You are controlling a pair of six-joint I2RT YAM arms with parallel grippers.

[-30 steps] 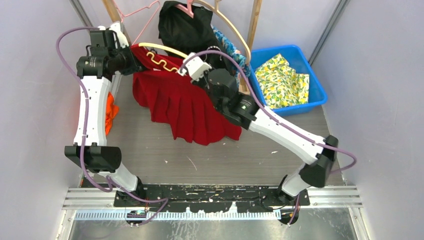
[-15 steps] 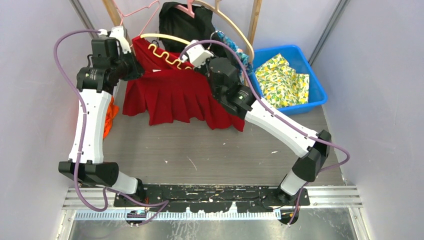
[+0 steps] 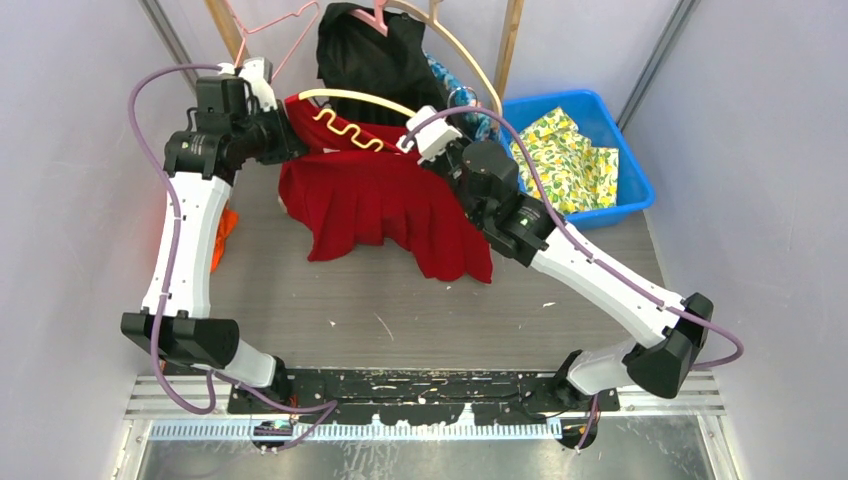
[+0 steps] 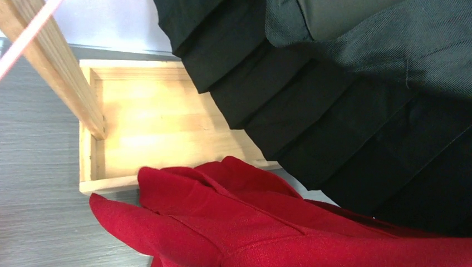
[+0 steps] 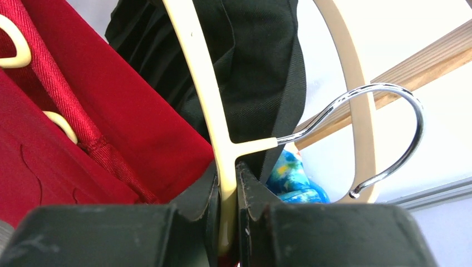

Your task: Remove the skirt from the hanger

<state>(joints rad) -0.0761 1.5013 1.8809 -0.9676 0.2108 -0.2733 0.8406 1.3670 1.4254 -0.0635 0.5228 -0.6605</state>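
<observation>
Skirt [image 3: 385,200] red, draped | right gripper [image 5: 227,186] clamps hanger [image 5: 195,64], wrist view only | left gripper [image 3: 278,140] grip unclear

Seen from overhead, the skirt [image 3: 390,205] hangs on the hanger [image 3: 350,96] over the far middle of the table [image 3: 400,310]. The left gripper [image 3: 285,140] is at its left edge. At its right, the right gripper [image 5: 227,189] has a finger on either side of the hanger's shoulder bar, beside the hook's stem. Just behind the skirt I see a hanging garment [image 3: 365,50], with a shallow tray [image 4: 161,128] on the table beneath it. At far right stands a bin [image 3: 632,195] with a folded cloth [image 3: 565,160] in it. A crumpled cloth [image 3: 222,228] lies at far left, partly hidden by the left arm.
</observation>
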